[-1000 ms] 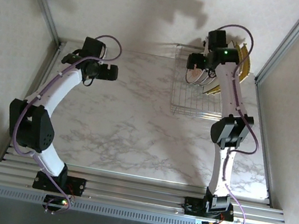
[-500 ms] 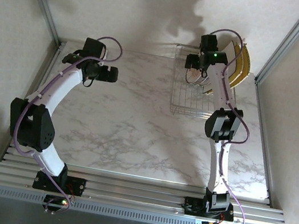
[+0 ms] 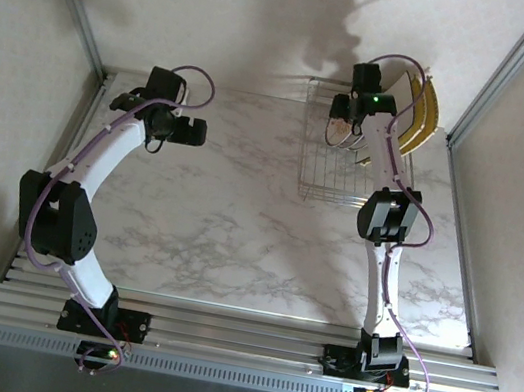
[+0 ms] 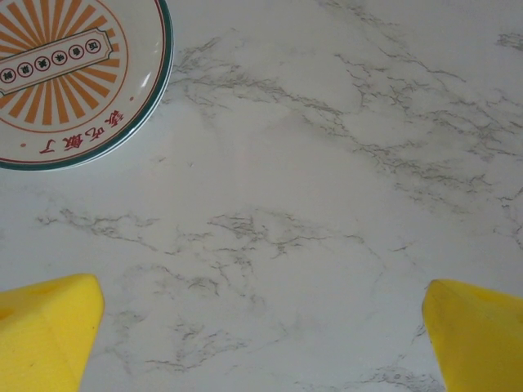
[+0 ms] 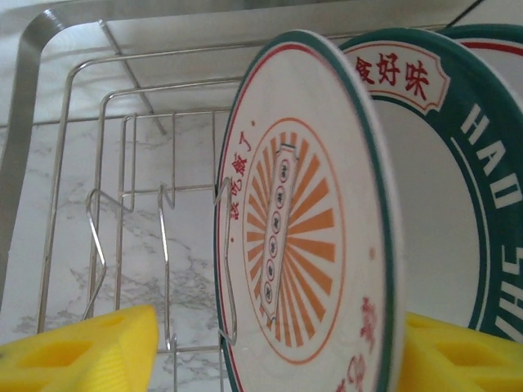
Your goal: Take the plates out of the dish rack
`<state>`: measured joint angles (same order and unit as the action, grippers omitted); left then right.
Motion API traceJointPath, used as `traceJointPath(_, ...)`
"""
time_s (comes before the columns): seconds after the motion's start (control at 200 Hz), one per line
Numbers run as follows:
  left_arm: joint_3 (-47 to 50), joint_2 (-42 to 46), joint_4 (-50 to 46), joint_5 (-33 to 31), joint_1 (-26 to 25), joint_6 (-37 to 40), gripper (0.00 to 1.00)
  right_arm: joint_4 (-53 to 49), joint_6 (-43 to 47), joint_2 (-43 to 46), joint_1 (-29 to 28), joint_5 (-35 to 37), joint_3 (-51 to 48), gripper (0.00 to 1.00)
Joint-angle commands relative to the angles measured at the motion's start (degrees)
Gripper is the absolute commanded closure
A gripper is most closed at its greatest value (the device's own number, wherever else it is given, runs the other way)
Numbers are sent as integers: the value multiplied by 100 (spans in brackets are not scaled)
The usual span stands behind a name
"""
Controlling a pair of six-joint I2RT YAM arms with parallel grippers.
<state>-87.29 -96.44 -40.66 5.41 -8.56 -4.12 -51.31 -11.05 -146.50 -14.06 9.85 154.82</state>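
Slippage is the risk. The right claw (image 5: 270, 353) straddles the round white plate with an orange sunburst, red characters and a green edge (image 5: 294, 245). One yellow pad looks to be against it and the other just clear, so a shallow pinch could tip it onto the green-banded plate (image 5: 482, 163) beside the claw or snag the silver wire dish rack (image 5: 29, 73). It stands upright between the jaws. The left claw (image 4: 261, 335) hangs wide, holding nothing.

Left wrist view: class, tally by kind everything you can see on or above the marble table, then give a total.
Round sunburst plate: 1
Yellow fingertips: 2
Total: 3
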Motion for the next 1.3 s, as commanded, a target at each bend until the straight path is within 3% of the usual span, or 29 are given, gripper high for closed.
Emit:
traceJointPath(0.0,-243,-85,-197,8,-22,137,0,181,-103,-142,10,-21,189,40)
traceJointPath(0.13,-293,-75,-230,51,-15,140,0,244,-48,-133,-59,402,180,50)
traceJointPath(0.215,-324,-70,-261,49,-14,148,0,248,-60,-60,-109,641,172,62)
traceJointPath(0.42,-358,-20,-280,167,-13,133,0,300,-20,147,-124,688,13,78)
traceJointPath(0.496,-382,-3,-294,175,-14,126,0,275,-3,168,-137,685,22,89)
traceJointPath(0.661,-387,15,-309,162,-12,131,0,203,-30,205,-149,744,20,92)
traceJointPath(0.721,-389,-11,-317,163,-8,130,0,192,-67,252,-172,757,13,100)
traceJointPath(1.121,-28,121,-143,185,-9,54,0,-74,37,1092,-280,911,-54,100)
traceJointPath(1.291,156,172,-17,237,-14,34,1,-187,121,1825,-346,1007,-617,100)
